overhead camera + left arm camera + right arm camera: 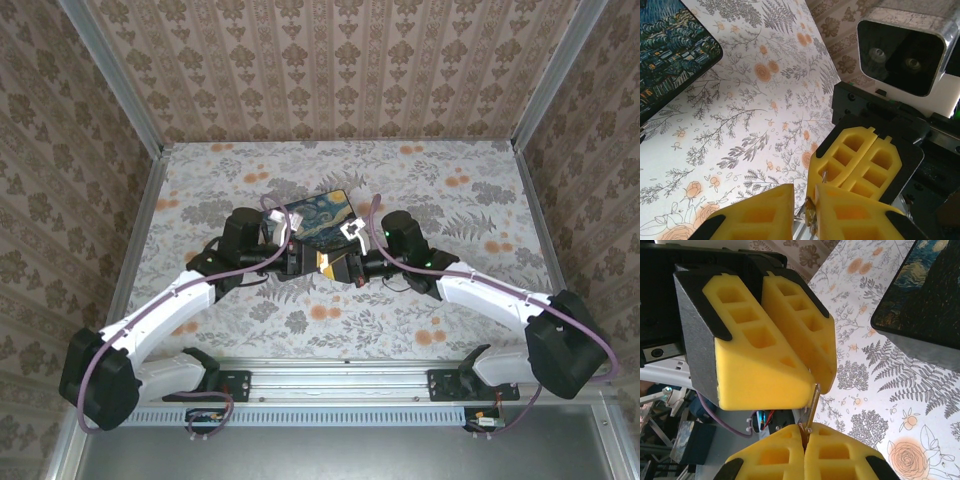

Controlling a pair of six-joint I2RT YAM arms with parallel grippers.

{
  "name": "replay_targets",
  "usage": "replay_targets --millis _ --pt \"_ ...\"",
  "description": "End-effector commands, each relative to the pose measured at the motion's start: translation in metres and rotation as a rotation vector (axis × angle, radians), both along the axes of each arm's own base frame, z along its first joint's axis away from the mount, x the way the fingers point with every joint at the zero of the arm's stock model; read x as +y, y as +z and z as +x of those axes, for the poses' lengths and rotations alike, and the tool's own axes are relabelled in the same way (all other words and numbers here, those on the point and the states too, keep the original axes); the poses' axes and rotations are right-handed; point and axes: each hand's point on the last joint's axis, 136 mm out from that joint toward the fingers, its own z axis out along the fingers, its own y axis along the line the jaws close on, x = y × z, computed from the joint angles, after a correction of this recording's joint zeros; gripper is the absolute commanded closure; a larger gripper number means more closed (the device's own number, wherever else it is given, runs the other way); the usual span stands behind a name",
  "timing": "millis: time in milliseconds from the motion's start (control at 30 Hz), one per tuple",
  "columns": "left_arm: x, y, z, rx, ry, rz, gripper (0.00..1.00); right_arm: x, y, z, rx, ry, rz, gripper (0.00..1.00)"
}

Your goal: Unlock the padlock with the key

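**Key Caught Between Two Grippers at Mid-Table**

At centre frame we see the thin metal key clenched in the right gripper. Its free end sits between the nearly closed jaws of the left gripper, but we cannot tell whether they grip it. A painted box lies just above, and the floral table runs open toward both side walls.
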Motion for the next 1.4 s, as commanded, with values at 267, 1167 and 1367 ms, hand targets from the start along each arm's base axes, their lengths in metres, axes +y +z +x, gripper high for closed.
replay_targets --millis 267,1167,1367 --pt "-0.007 0.004 -0.006 -0.029 -0.057 -0.025 1.0 0.004 0.013 0.004 -0.016 0.011 0.034 1.0" --pt "-0.008 0.058 0.024 -0.114 0.09 -0.137 1.0 -0.013 0.044 0.029 -0.073 -0.132 0.217 0.49" --pt "-0.008 0.067 0.031 -0.118 0.107 -0.183 1.0 -0.014 0.048 0.034 -0.051 -0.177 0.253 0.52"
